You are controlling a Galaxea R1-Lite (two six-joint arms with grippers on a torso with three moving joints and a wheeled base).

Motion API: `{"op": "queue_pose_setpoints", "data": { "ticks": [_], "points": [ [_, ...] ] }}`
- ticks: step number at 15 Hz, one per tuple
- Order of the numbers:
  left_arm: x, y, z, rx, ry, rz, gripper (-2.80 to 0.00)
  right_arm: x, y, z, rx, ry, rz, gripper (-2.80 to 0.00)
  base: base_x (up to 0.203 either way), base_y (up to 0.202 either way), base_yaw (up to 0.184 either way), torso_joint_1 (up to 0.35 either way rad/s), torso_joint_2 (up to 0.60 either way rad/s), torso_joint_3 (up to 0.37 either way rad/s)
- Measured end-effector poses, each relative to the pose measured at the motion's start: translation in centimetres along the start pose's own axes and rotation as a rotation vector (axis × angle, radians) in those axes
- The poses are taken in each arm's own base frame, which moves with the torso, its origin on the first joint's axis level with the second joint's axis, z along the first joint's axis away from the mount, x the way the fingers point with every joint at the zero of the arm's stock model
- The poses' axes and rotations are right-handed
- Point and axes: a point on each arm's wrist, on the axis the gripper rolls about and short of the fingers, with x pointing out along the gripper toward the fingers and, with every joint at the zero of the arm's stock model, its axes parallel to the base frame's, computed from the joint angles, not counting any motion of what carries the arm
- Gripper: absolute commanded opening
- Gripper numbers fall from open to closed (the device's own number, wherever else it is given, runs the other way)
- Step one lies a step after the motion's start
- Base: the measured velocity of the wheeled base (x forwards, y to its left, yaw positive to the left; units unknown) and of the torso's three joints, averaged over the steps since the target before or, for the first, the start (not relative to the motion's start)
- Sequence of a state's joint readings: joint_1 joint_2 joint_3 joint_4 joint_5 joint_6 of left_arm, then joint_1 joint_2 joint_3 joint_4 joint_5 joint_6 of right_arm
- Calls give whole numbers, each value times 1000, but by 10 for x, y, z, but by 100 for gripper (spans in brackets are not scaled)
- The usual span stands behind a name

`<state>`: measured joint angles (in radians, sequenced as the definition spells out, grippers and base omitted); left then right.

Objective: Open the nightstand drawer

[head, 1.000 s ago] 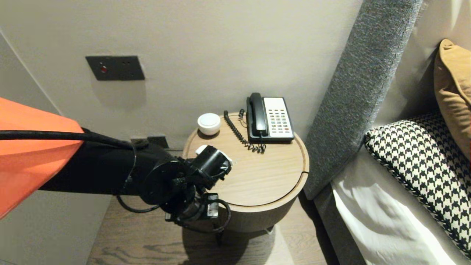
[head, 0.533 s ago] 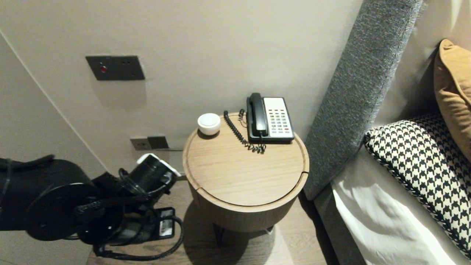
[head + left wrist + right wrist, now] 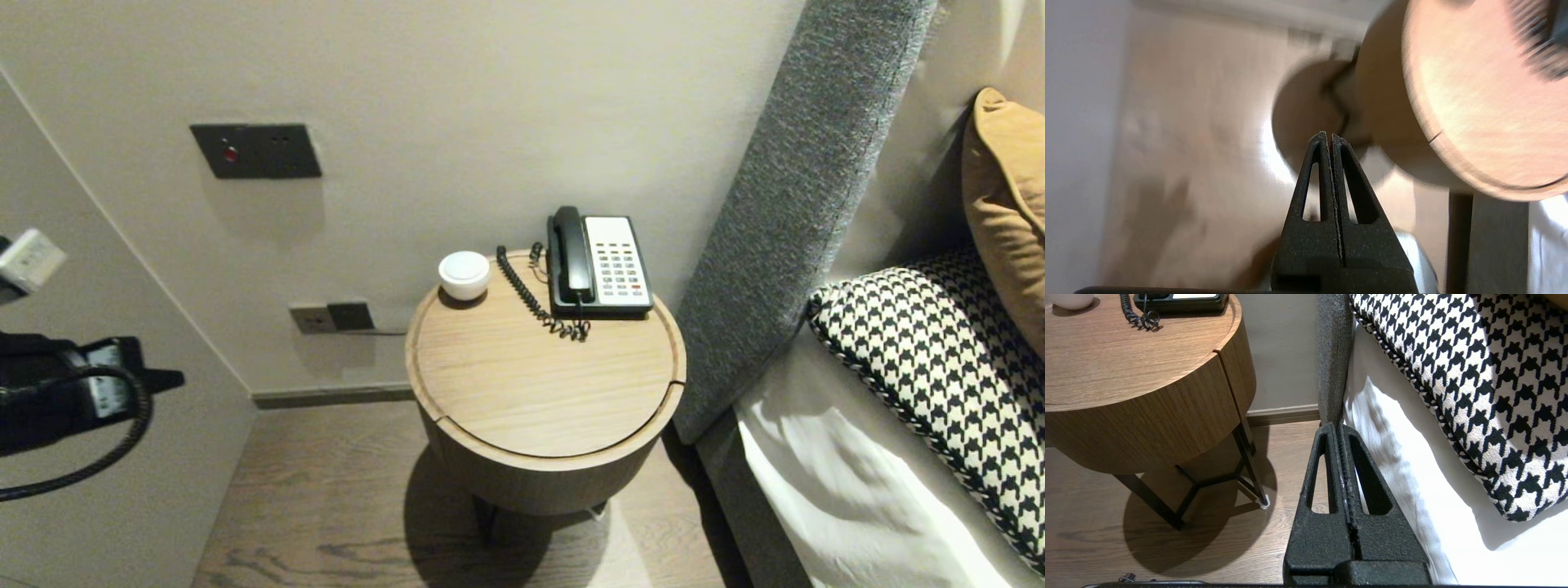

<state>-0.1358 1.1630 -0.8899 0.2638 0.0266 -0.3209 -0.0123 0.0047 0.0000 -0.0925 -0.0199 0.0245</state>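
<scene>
Now | left end effector (image 3: 1329, 136) closed, empty, over floor (image 3: 1188, 171) beside table (image 3: 1474, 122) | right end effector (image 3: 1340, 426) closed, parked

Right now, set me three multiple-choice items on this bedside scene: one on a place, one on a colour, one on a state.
1. Where on the round bedside table does the white bowl stand?
A. At the back rim, left of the telephone
B. At the front rim
C. On top of the telephone

2. What colour is the handset?
A. White
B. Black
C. Red

3. How does the left tool stand?
A. Wide open
B. Shut on the white bowl
C. Shut, holding nothing

Answers: 1 A, the bowl sits by the wall with the telephone to its right; 2 B, the handset lies black in its cradle; 3 C, the left wrist view shows it closed with nothing in it.
</scene>
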Motion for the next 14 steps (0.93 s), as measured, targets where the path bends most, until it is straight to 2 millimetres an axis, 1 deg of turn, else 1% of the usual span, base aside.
{"op": "queue_pose_setpoints", "data": {
  "ticks": [2, 3, 5, 8, 10, 12, 14],
  "points": [
    [-35, 8, 2, 11, -108, -7, -280, 0, 0, 0, 0, 0, 0, -280, 0, 0, 0, 0, 0, 0],
    [-51, 12, -3, 14, -151, -6, -280, 0, 0, 0, 0, 0, 0, -280, 0, 0, 0, 0, 0, 0],
    [-76, 17, -19, 36, -215, 2, -280, 0, 0, 0, 0, 0, 0, -280, 0, 0, 0, 0, 0, 0],
    [-105, 28, -57, 91, -311, 48, -280, 0, 0, 0, 0, 0, 0, -280, 0, 0, 0, 0, 0, 0],
    [-110, 35, -91, 124, -329, 92, -280, 0, 0, 0, 0, 0, 0, -280, 0, 0, 0, 0, 0, 0],
    [-106, 43, -123, 138, -316, 116, -280, 0, 0, 0, 0, 0, 0, -280, 0, 0, 0, 0, 0, 0],
    [-100, 50, -150, 153, -302, 128, -280, 0, 0, 0, 0, 0, 0, -280, 0, 0, 0, 0, 0, 0]
  ]
}}
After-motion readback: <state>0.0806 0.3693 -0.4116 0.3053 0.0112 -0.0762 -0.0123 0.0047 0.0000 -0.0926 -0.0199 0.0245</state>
